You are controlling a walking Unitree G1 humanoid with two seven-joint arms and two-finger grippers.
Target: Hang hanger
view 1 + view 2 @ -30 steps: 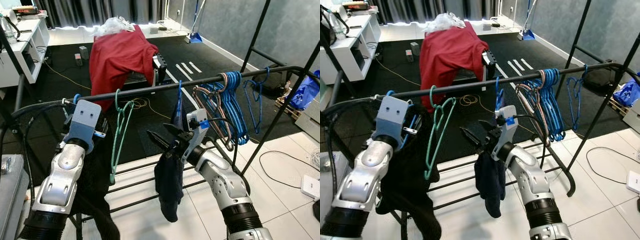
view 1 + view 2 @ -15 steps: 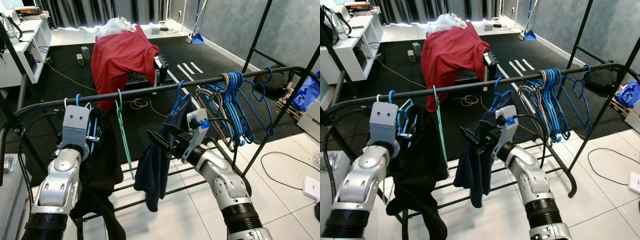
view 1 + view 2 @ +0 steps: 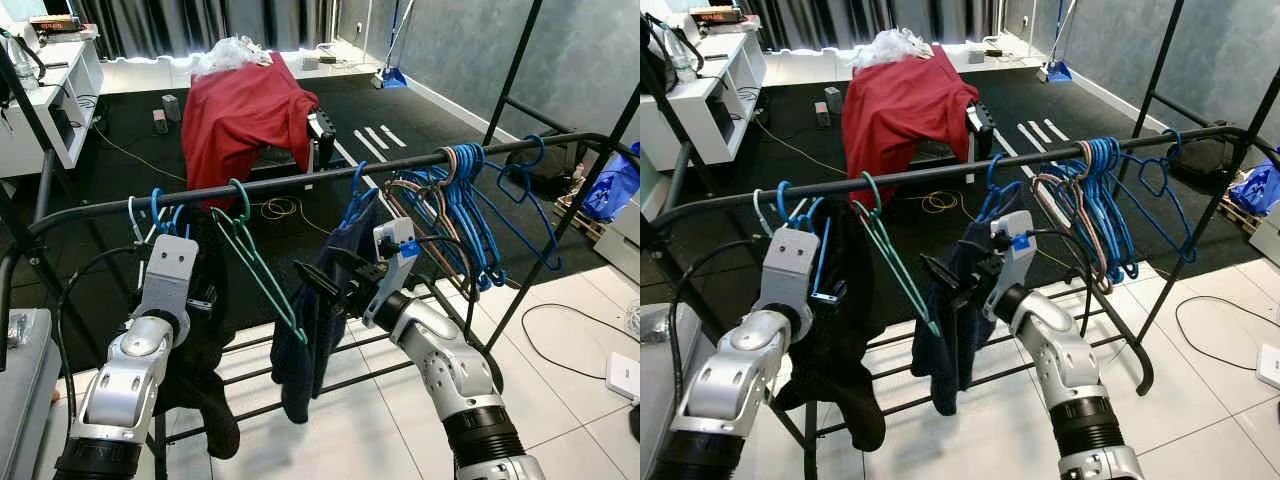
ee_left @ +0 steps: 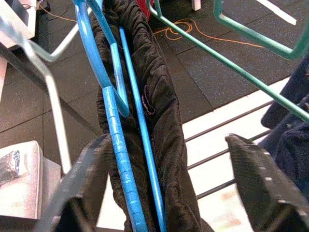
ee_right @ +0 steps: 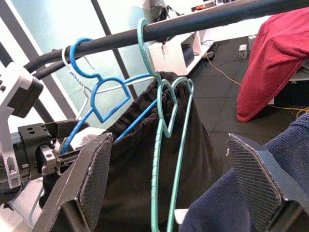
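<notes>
A black rail (image 3: 300,180) crosses in front of me. A green hanger (image 3: 255,265) is hooked on it and swings out at a slant, free of both grippers. Left of it, a blue hanger (image 4: 113,125) carries a black garment (image 4: 159,111). My left gripper (image 4: 169,193) is open in front of the upper part of that garment. My right gripper (image 3: 318,265) is open too, beside a navy garment (image 3: 305,345) on another blue hanger (image 3: 357,190). In the right wrist view the green hanger (image 5: 166,145) hangs ahead of the fingers (image 5: 91,179).
A bunch of several blue hangers (image 3: 470,210) crowds the rail's right end. The rack's lower bars (image 3: 330,375) and slanted uprights (image 3: 515,70) stand close. A red cloth (image 3: 240,110) drapes something behind, a white desk (image 3: 40,90) is far left, and cables lie on the floor.
My left gripper has dropped away from the rail. The green hanger stays hooked, having swung from hanging flat to slanting right. The navy garment is swaying.
</notes>
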